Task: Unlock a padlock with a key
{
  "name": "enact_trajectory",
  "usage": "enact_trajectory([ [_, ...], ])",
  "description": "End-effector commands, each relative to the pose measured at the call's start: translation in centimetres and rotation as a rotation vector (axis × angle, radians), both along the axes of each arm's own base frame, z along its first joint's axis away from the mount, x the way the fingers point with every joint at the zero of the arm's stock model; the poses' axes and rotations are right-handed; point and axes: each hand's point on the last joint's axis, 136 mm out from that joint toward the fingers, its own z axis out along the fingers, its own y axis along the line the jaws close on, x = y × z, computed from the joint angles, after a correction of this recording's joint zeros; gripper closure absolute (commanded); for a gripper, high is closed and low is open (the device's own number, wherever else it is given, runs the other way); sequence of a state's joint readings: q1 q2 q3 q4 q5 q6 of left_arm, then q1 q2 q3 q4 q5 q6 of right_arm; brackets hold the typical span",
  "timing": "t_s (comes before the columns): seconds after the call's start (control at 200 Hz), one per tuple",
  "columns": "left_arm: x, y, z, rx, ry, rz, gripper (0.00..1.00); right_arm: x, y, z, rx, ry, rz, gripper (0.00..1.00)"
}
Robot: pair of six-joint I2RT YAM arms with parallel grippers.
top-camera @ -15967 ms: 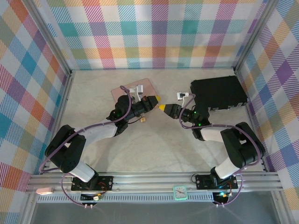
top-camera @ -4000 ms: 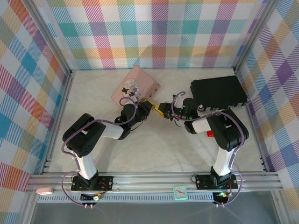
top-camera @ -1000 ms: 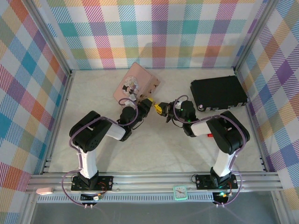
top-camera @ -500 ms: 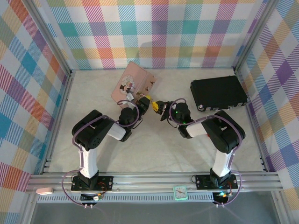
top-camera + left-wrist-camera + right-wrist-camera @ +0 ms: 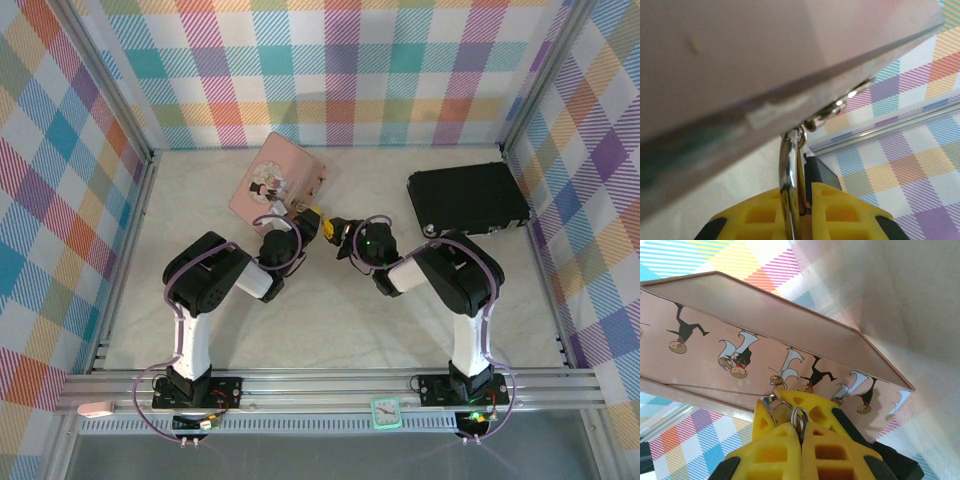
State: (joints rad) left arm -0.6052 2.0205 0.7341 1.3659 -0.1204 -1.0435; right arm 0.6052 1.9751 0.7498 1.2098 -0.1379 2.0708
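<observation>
Currently the left gripper (image 5: 796, 202) grasps the padlock (image 5: 789, 175) by its shackle, hooked at the edge of the pink tin (image 5: 740, 320), while the right gripper (image 5: 801, 434), beside that tin, clenches a small metal ring (image 5: 800, 417).

Left arm (image 5: 205, 280) and right arm (image 5: 455, 275): black joints, white shells; purple cables (image 5: 283, 217) loop behind left pincer (image 5: 801, 197) and right pincer (image 5: 800, 429). Yellow pocketed fingers (image 5: 780, 450) on black bases.

Enclosure: pastel plaid cloth covers the back wall (image 5: 340, 70) and both side walls (image 5: 50, 200). The floor is a cream, slightly wrinkled table surface (image 5: 330, 320) under even, diffuse light. An aluminium rail (image 5: 330, 385) bounds its near edge.
</observation>
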Motion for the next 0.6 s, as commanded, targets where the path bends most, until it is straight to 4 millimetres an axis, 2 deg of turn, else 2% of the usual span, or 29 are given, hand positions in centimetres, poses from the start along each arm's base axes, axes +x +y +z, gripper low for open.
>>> enact_trajectory([
  [0.0,-2.5,-2.0,-2.0,0.038,0.105,-0.129,1.00,-0.9,1.1,5.9,0.173,-0.132,0.139,1.00],
  [0.16,-2.8,-1.4,-2.1,0.040,0.189,-0.113,1.00,-2.3,1.5,4.2,0.041,-0.240,0.258,0.93],
  [0.27,-3.0,-1.3,-1.9,0.042,0.233,-0.108,1.00,-3.1,1.4,2.3,-0.042,-0.264,0.290,0.87],
  [0.395,-3.1,-0.8,-1.8,0.046,0.278,-0.081,1.00,-3.6,0.8,1.0,-0.122,-0.319,0.303,0.84],
  [0.595,-2.9,-0.4,-2.0,0.052,0.346,-0.048,1.00,-4.9,0.0,-0.4,-0.240,-0.394,0.336,0.68],
])
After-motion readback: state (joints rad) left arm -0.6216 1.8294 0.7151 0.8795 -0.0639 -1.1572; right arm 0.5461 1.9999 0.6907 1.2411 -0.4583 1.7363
